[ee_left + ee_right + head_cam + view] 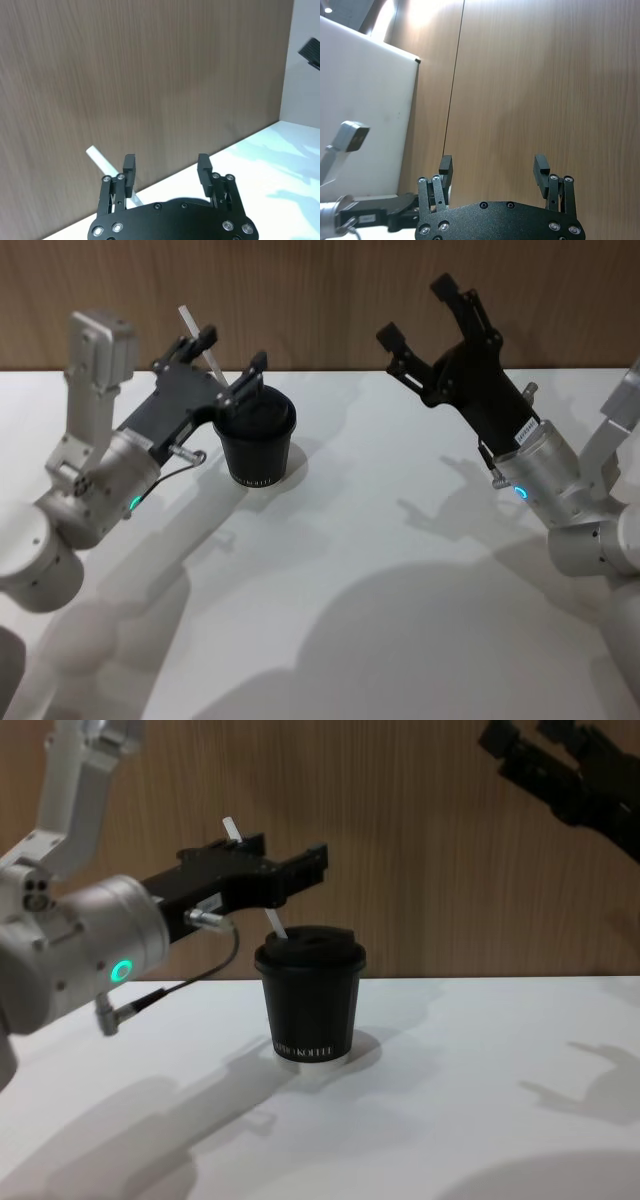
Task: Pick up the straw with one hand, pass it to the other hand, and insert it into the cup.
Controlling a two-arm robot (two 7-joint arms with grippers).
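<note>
The black cup stands on the white table, left of centre. The white straw is stuck in its lid and leans back and to the left. My left gripper hovers just above the lid, open. The straw passes close beside one of its fingers; nothing is clamped. My right gripper is raised well above the table on the right, open and empty.
A wood-panelled wall runs along the table's far edge. The white tabletop stretches bare between the arms and towards the front. A thin black cable hangs from my left wrist.
</note>
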